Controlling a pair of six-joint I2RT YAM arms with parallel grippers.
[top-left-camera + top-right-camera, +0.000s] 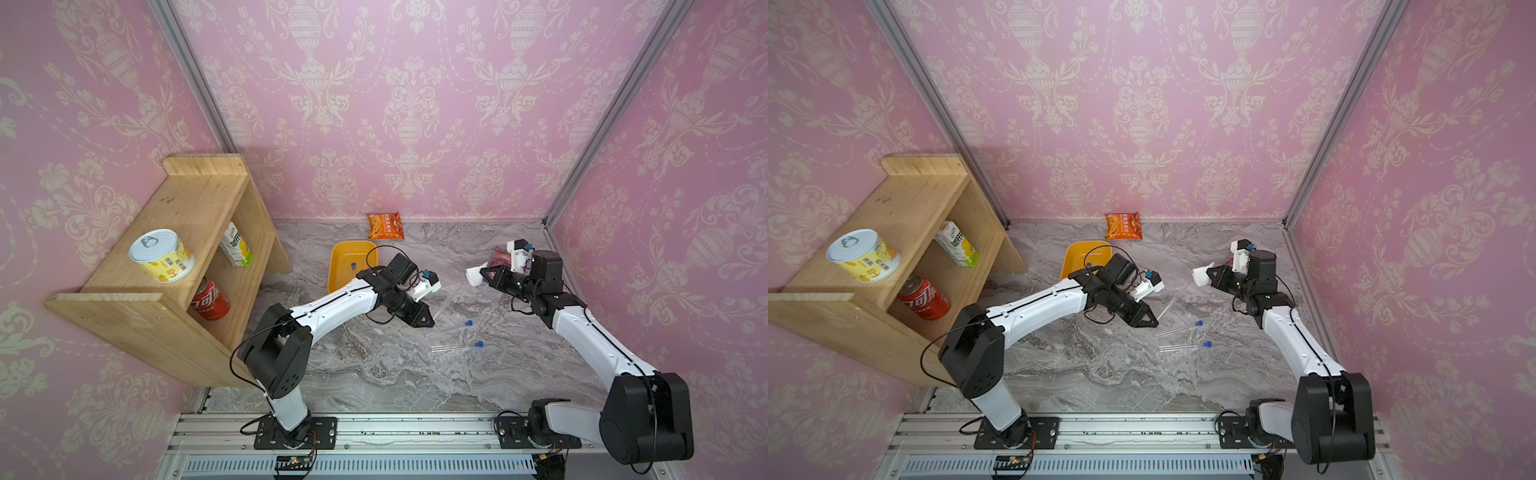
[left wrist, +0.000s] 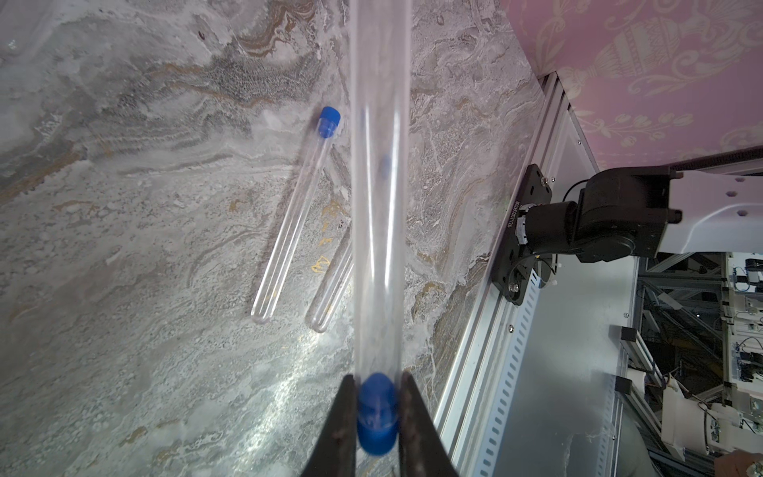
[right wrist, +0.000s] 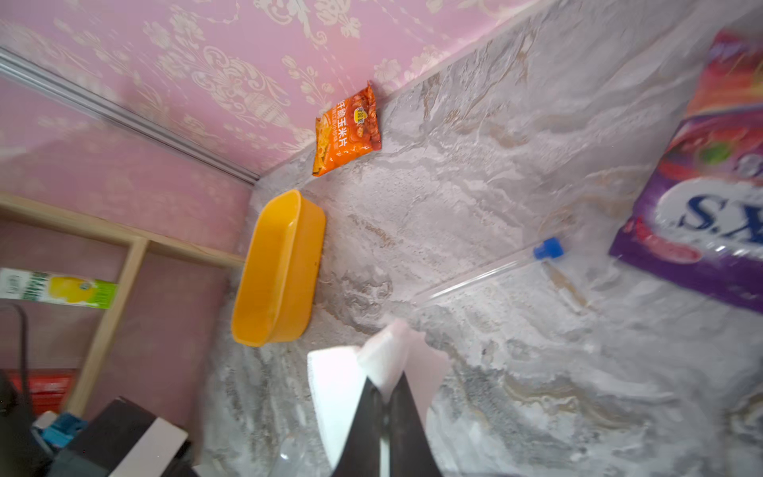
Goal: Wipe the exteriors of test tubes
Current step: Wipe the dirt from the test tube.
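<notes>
My left gripper (image 1: 428,321) (image 2: 377,413) is shut on the blue cap of a clear test tube (image 1: 451,297) (image 2: 380,206), which sticks out from the jaws above the marble table. Two more capped test tubes (image 1: 449,329) (image 1: 457,346) lie side by side on the table just in front of it, both also in the left wrist view (image 2: 295,214) (image 2: 332,297). A blue cap (image 1: 353,265) shows inside the orange tray (image 1: 338,278). My right gripper (image 1: 484,274) (image 3: 386,396) is shut on a folded white wipe (image 1: 475,275) (image 3: 342,384), a short way right of the held tube's tip. Another capped tube (image 3: 475,281) lies beside a purple packet (image 3: 702,214).
A wooden shelf (image 1: 187,216) at the left holds a yellow tin (image 1: 161,254), a juice carton (image 1: 236,245) and a cola can (image 1: 210,299). An orange snack bag (image 1: 385,225) leans at the back wall. Pink walls close three sides; a metal rail (image 1: 415,432) runs along the front.
</notes>
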